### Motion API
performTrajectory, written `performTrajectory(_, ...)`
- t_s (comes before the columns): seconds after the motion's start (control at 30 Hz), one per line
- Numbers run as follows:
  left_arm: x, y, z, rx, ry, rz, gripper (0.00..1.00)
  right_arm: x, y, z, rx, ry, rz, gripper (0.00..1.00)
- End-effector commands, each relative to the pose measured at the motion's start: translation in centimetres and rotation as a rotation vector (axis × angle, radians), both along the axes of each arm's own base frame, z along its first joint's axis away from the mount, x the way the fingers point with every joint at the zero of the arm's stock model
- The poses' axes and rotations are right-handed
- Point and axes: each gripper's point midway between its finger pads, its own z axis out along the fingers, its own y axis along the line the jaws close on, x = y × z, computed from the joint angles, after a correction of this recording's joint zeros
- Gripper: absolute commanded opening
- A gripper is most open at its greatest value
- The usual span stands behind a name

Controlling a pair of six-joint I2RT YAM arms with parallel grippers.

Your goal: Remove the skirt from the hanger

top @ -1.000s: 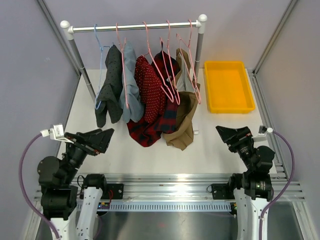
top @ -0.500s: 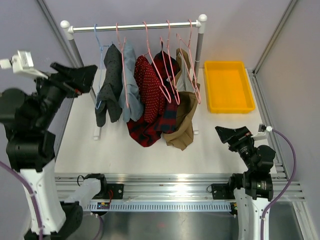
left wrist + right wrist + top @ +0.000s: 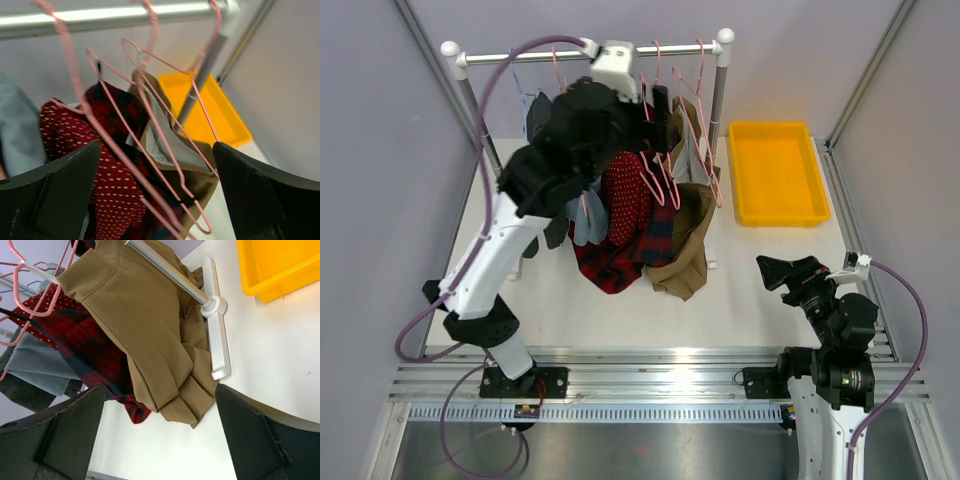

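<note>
Skirt (image 3: 140,330), tan, top in view, left tool (image 3: 155,192) spread empty, right tool (image 3: 165,432) likewise

**Two black-and-white arms trailing purple cables**

The left arm (image 3: 498,252) has white tubular links between bulky black joint housings. A white camera block (image 3: 617,62) sits at its wrist, and a purple cable (image 3: 482,110) loops along it. The right arm (image 3: 835,325) is built the same way, with its own purple cable (image 3: 918,312). The fingers (image 3: 55,200) on both arms are broad, angular, matt-black wedges.

The left arm (image 3: 570,150) mostly hides the grey skirts (image 3: 592,224) and part of the rail (image 3: 685,47).
</note>
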Motion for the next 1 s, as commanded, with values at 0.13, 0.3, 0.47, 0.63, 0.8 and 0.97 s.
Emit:
performTrajectory(0.13, -0.9, -7.1, 1.7, 0.06, -0.141, -0.016, 0.99, -0.5, -0.5, -0.7, -0.059, 0.01, -0.017, 1.0)
performTrajectory(0.3, -0.4, -9.2, 0.0, 0.044, -0.118, -0.032, 0.99, -0.5, -0.3, -0.9, -0.055, 0.013, -0.009, 1.0)
performTrajectory(0.47, 1.1, -10.7, -2.6, 0.075, -0.085, 0.003, 0.99, -0.5, -0.2, -1.0, -0.055, 0.013, -0.003, 1.0)
performTrajectory(0.63, 3.0, -12.3, -4.5, 0.073, -0.068, 0.012, 0.99, -0.6, -0.1, -1.0, -0.052, 0.012, 0.002, 1.0)
performTrajectory(0.8, 5.4, -13.5, -7.1, 0.077, -0.038, 0.02, 0.98, -0.6, -0.1, -1.3, -0.05, 0.019, 0.001, 0.99)
performTrajectory(0.97, 7.0, -13.7, -8.2, 0.06, -0.022, 0.038, 0.74, -0.5, -0.1, -1.2, -0.053, 0.017, 0.004, 1.0)
